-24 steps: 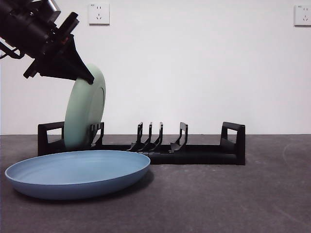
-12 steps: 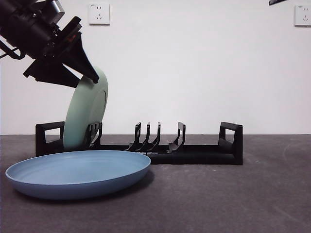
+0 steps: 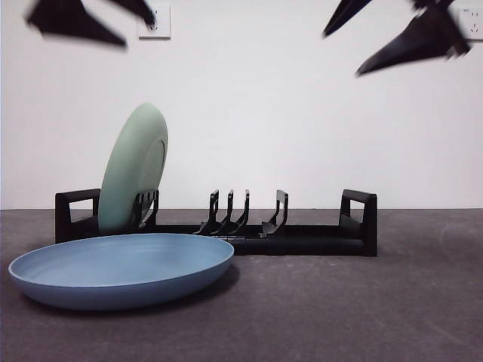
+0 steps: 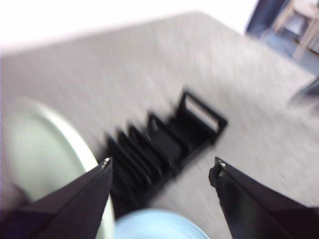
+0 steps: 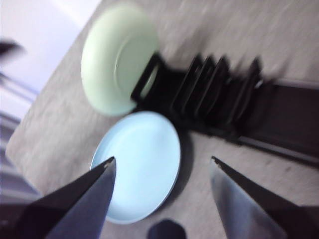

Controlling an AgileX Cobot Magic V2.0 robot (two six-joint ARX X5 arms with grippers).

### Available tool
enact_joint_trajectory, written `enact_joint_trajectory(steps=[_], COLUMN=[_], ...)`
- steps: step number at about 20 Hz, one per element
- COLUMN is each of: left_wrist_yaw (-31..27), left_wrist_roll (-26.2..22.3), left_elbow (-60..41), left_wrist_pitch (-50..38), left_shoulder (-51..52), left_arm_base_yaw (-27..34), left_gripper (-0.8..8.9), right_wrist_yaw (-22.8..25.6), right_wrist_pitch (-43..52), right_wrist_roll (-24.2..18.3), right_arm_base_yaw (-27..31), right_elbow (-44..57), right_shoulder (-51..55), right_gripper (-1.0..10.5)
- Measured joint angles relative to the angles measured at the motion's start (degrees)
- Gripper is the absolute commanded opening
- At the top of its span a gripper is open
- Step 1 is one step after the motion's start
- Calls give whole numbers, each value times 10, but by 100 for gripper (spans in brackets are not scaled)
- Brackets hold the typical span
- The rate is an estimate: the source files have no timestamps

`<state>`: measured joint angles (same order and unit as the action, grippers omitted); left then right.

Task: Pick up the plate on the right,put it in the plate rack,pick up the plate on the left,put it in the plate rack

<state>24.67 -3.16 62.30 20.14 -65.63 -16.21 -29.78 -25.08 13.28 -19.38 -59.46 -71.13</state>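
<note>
A pale green plate (image 3: 136,170) stands on edge in the left end of the black plate rack (image 3: 302,237), with nothing holding it. In front of the rack, a blue plate (image 3: 121,268) lies flat on the table. My left gripper (image 3: 138,33) hangs open high above the green plate. Its wrist view shows the green plate (image 4: 40,149), the rack (image 4: 164,144) and the blue plate (image 4: 159,226) past open jaws (image 4: 163,162). My right gripper (image 3: 341,54) is open at the top right, high over the rack's right half. From there I see the green plate (image 5: 117,57), blue plate (image 5: 142,159) and rack (image 5: 219,99).
The rack's remaining slots (image 3: 241,215) to the right of the green plate hold nothing. A white wall with sockets (image 3: 469,23) stands behind the table. The dark table top (image 3: 362,302) stretches to the right of the blue plate.
My left gripper has let go of the green plate and risen to the top left. The plate stays leaning in the rack. My right gripper has come into view at the top right.
</note>
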Motion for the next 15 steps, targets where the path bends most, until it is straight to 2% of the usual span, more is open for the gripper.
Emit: enact_joint_trajectory(steps=[3,5,8,12,15], left_wrist_yaw=[-111,-186,-276,-346,-352], left_wrist_roll=[-37,-64,-102,-136,-144], left_elbow=[0,0,0,0,1], left_wrist_pitch=[34,50,63,78,95], left_shoulder=[102,161,223,263,263], left_arm_base_yaw=[-31,-50,-75,-101,-110], left_gripper=[339,339,339,339,339], right_wrist_yaw=[-2,-2,-1,3,26], right_wrist_pitch=[3,12,43,71,71], right_wrist_roll=[0,0,0,11,14], right_arm_base_yaw=[-36,-59,-96,-134,-149], right_elbow=[0,0,0,-4,-26], right_shoulder=[-63,-113,-189,-269,-317], right_gripper=[306,242,243,243,242])
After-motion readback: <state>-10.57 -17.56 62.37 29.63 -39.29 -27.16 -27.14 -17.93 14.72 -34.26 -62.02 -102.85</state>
